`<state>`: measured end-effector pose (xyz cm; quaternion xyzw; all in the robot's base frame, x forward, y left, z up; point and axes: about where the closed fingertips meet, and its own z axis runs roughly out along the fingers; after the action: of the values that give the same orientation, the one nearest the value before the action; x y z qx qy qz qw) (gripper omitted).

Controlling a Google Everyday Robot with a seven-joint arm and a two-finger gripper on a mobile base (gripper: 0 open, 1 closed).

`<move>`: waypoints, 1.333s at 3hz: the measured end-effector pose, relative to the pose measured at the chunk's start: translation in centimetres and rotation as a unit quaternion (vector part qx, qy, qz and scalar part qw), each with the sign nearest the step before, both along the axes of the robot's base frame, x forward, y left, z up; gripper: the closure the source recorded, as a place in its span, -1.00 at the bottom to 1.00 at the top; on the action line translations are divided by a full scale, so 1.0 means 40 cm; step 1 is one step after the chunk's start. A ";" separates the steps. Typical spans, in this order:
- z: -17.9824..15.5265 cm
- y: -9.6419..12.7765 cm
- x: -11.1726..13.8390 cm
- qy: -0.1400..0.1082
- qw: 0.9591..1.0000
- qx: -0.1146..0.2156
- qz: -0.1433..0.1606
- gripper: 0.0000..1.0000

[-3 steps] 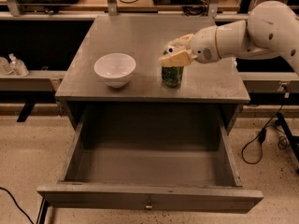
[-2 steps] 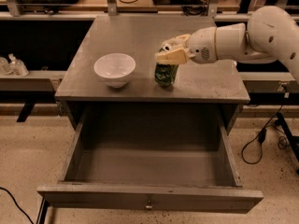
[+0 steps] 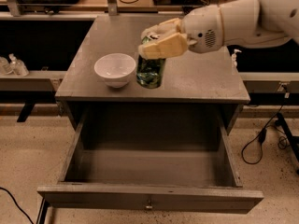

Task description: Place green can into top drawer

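Note:
The green can [image 3: 150, 72] hangs just above the front edge of the grey cabinet top [image 3: 201, 73], right of the white bowl. My gripper [image 3: 158, 41] reaches in from the right and is shut on the can's upper part, its tan fingers [image 3: 164, 45] partly hiding the can's top. The top drawer [image 3: 149, 171] is pulled fully open below, empty, with a small metal knob [image 3: 149, 203] on its front panel.
A white bowl [image 3: 115, 69] stands on the cabinet top just left of the can. My white arm [image 3: 243, 20] crosses the upper right. Cables [image 3: 261, 143] lie on the floor at the right, and a low shelf [image 3: 23, 76] runs along the left.
My gripper has carried the green can a short way up and leftward, closer to the bowl.

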<state>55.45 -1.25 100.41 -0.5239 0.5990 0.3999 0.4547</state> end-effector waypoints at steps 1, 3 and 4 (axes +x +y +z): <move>0.038 -0.158 -0.049 -0.018 0.995 -0.094 -0.013 1.00; 0.006 -0.356 -0.076 -0.038 0.981 -0.183 -0.044 1.00; 0.006 -0.355 -0.076 -0.038 0.981 -0.183 -0.044 1.00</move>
<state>52.42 -15.47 100.64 -0.5860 0.6669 0.2433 0.3908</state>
